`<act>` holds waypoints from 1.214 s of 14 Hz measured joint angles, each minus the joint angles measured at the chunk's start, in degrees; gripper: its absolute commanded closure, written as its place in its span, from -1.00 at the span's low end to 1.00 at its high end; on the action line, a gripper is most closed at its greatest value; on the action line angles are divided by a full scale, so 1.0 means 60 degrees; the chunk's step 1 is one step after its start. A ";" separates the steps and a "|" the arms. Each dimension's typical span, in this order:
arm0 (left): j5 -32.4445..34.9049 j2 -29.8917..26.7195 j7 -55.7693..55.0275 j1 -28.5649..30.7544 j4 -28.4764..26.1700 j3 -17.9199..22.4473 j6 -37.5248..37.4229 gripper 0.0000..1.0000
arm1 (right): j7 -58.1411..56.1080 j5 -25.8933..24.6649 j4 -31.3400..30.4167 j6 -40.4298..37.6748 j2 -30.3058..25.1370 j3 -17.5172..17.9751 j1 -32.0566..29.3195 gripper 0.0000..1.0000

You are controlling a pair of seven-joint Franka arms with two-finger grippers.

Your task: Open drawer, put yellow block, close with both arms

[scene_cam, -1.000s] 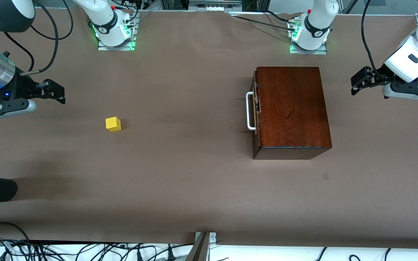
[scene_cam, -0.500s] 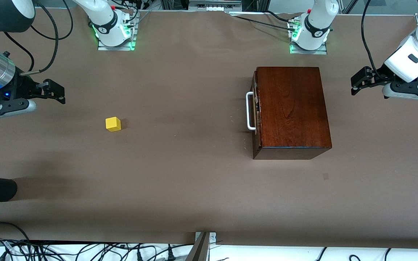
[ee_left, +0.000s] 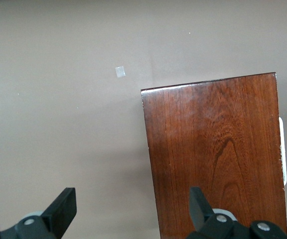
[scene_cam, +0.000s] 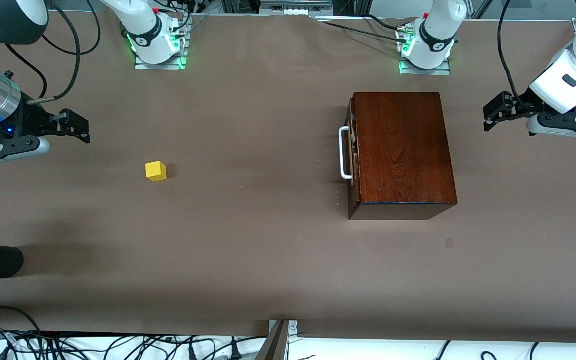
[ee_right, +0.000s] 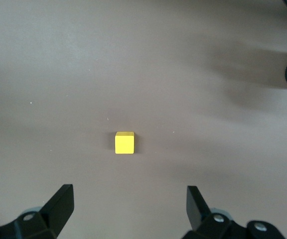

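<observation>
The drawer [scene_cam: 352,152], with its white bar handle [scene_cam: 344,153], sits pushed into the dark-wood box [scene_cam: 403,150] in the upper right of the front view, and the yellow block [scene_cam: 156,171] lies alone on the brown table [scene_cam: 268,250] left of centre in that view, toward the right arm's end and well apart from the box. The left gripper [scene_cam: 490,116] hangs at the right edge of that view past the box, jaws spread wide and empty, while the right gripper [scene_cam: 80,131] hangs at the left edge near the block, its fingers [ee_right: 59,205] also wide apart and holding nothing.
</observation>
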 measured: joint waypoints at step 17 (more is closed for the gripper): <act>-0.0007 0.0022 0.0000 -0.0161 0.0009 -0.0305 -0.0783 -1.00 | 0.0000 -0.0001 0.0000 0.0069 0.0005 -0.0010 -0.0004 -1.00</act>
